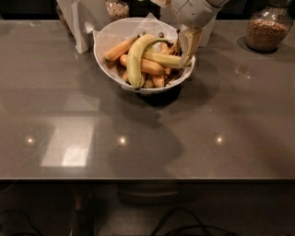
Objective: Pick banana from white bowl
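Observation:
The white bowl (105, 38) stands at the back middle of the grey counter. The banana (134, 62), long, curved and pale yellow with a greenish stem end, lies on top of the pile and arcs from the bowl's front to its upper right. A shorter, straighter yellow banana (164, 59) and small orange-toned bananas (120, 49) lie beside and under it. My gripper (188, 46) hangs from the white arm, points down and stands over the bowl's right rim, next to the tip of the shorter banana and right of the long banana. It holds nothing that I can see.
A glass jar of grains (268, 28) stands at the back right. A white stand (81, 24) and another jar (116, 8) are behind the bowl on the left. The counter's front edge (147, 179) runs across the lower part of the view.

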